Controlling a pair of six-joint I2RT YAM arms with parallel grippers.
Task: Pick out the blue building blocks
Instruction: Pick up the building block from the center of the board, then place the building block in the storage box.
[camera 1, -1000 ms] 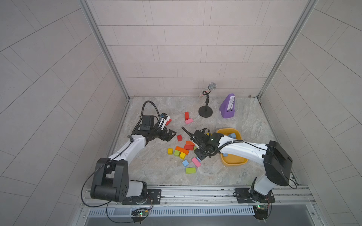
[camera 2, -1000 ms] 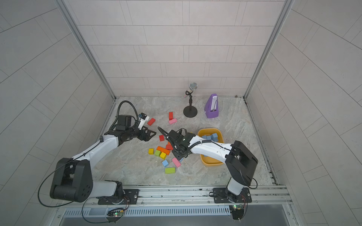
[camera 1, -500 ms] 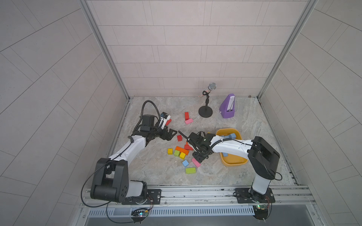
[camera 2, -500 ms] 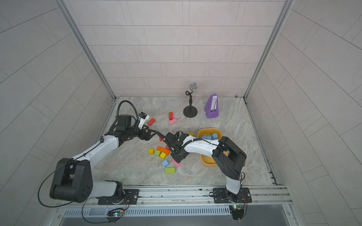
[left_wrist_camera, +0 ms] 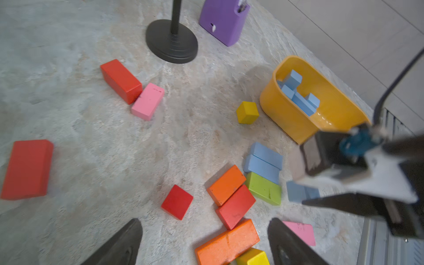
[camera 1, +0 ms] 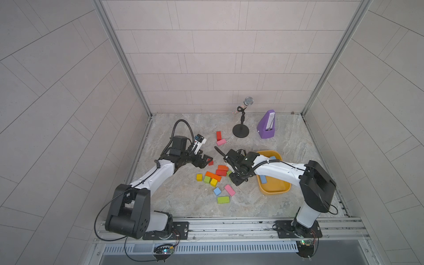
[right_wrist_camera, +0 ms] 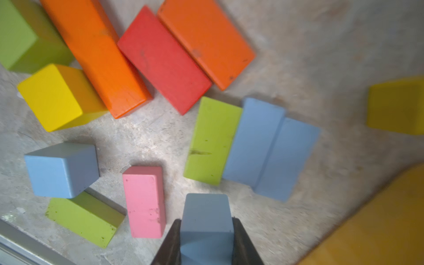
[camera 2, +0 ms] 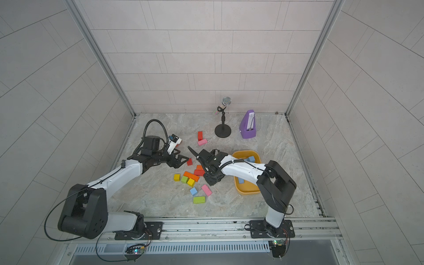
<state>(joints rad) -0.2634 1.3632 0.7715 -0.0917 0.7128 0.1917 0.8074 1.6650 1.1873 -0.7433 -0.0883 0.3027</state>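
You can read no text, number, brand or sign here. The blue building blocks [right_wrist_camera: 254, 142] beside the yellow bin [left_wrist_camera: 282, 114] show plain painted faces, and the purple metronome [left_wrist_camera: 220, 23] beyond the bin shows nothing legible.

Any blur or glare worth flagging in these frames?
Left wrist view: right arm motion-smeared, glare specks inside the yellow bin. Right wrist view: yellow block at the frame edge soft, blue block in the jaws crisp. Both top views: sharp, evenly lit.
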